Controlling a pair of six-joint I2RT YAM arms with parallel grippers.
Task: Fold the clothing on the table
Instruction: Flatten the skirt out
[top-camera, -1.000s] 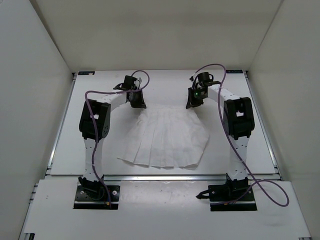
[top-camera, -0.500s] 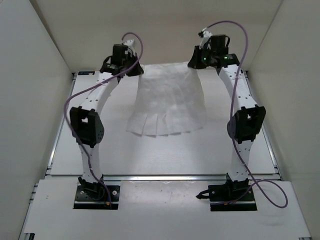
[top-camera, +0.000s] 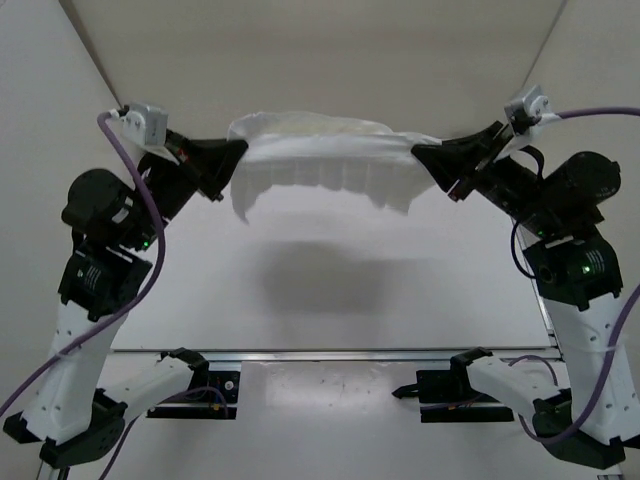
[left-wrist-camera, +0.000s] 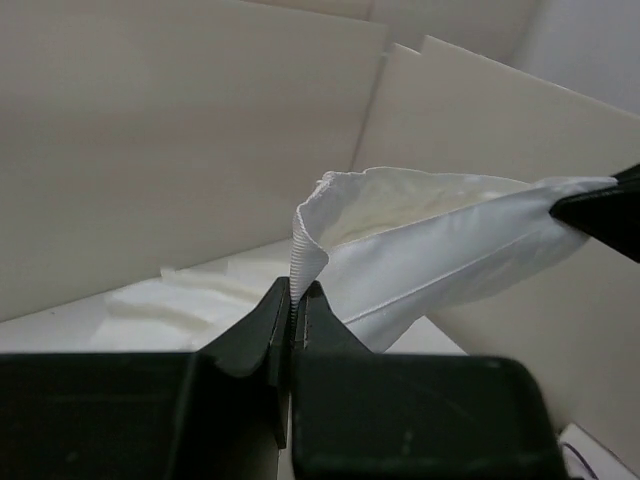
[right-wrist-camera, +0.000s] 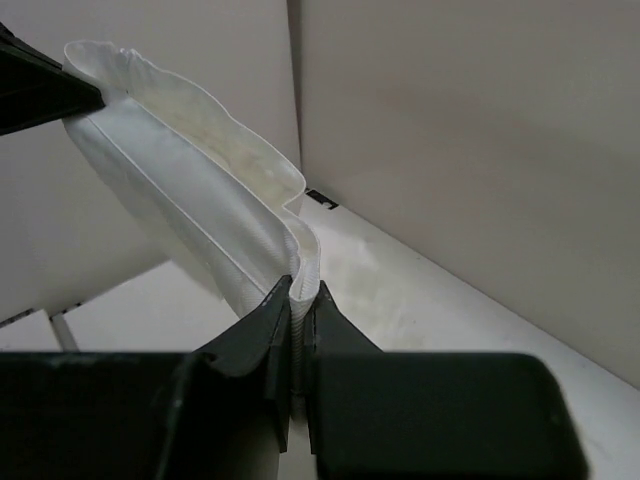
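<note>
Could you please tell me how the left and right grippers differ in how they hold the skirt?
The left gripper pinches the skirt's left end and points rightward; the right gripper pinches its right end and points leftward. Both are shut on the ribbed edge, holding the skirt stretched between them, clear of the table.

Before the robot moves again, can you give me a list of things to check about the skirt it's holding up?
1. Is the left gripper pinched shut on the skirt, at its ribbed edge? ok.
2. Is the right gripper pinched shut on the other end? ok.
3. Is the skirt lifted off the table? ok.
4. Are both grippers about level in the top view? ok.
5. Is the hem hanging flat, with no twist? cannot tell.
</note>
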